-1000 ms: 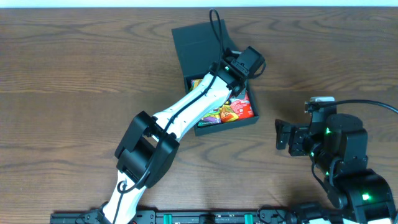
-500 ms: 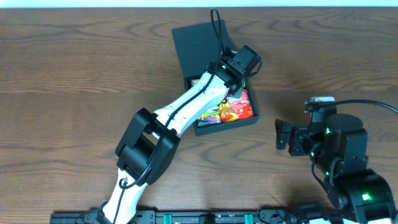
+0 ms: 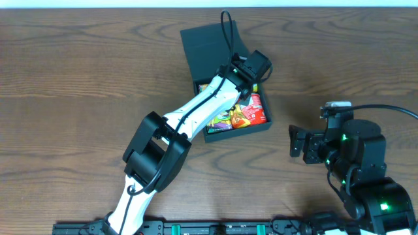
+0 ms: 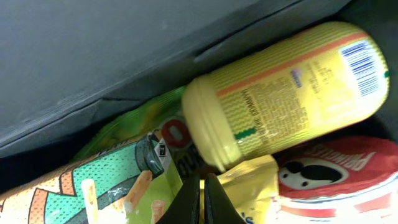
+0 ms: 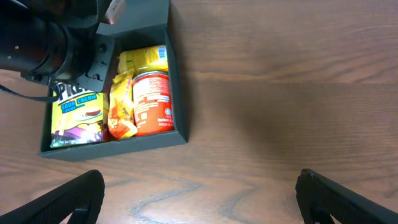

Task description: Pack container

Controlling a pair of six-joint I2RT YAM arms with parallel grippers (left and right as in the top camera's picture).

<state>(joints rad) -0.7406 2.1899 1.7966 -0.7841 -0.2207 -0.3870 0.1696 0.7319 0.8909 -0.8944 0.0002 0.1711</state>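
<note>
Overhead: container (image 3: pixel 243 133) sits skewed, open lid (image 3: pixel 206 47) pointing far-left.

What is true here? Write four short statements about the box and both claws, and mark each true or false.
1. The matte dark teal-grey square cardboard box stands with its lid open. True.
2. The left claw is spread wide. False: it is shut, inside the box.
3. The right claw is open and holds nothing. True.
4. The box is empty. False: a yellow cylindrical can and a red cylindrical can lie in it beside packets.
</note>
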